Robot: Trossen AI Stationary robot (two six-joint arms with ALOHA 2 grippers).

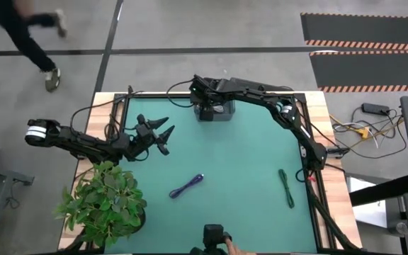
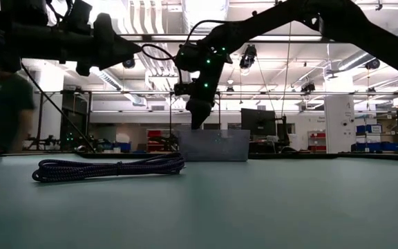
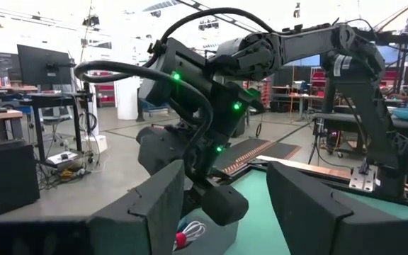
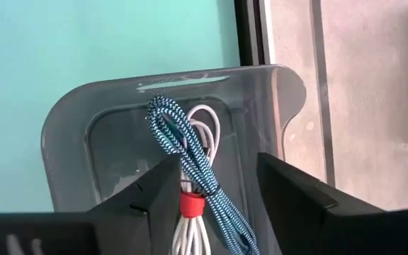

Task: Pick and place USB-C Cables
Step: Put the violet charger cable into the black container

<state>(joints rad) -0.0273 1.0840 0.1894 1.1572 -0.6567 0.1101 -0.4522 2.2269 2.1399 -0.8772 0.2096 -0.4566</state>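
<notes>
The grey tray (image 1: 223, 113) stands at the table's far edge. In the right wrist view the blue cable (image 4: 172, 131) and the white cable (image 4: 209, 120) with its red tie (image 4: 192, 205) lie on the tray's floor (image 4: 119, 156). My right gripper (image 4: 218, 166) hangs open just above them, one finger on either side. The purple cable (image 1: 187, 185) lies on the green mat near the middle; the low view shows it close by (image 2: 109, 167). The dark green cable (image 1: 287, 188) lies near the table's right edge. My left gripper (image 1: 167, 131) is open above the mat's left part, pointing at the tray.
A potted plant (image 1: 105, 202) stands at the near left corner. A person's hand (image 1: 234, 248) shows at the near edge beside a dark device (image 1: 214, 237). Another person (image 1: 27, 32) walks on the floor beyond the far left corner. Bare mat lies between the two loose cables.
</notes>
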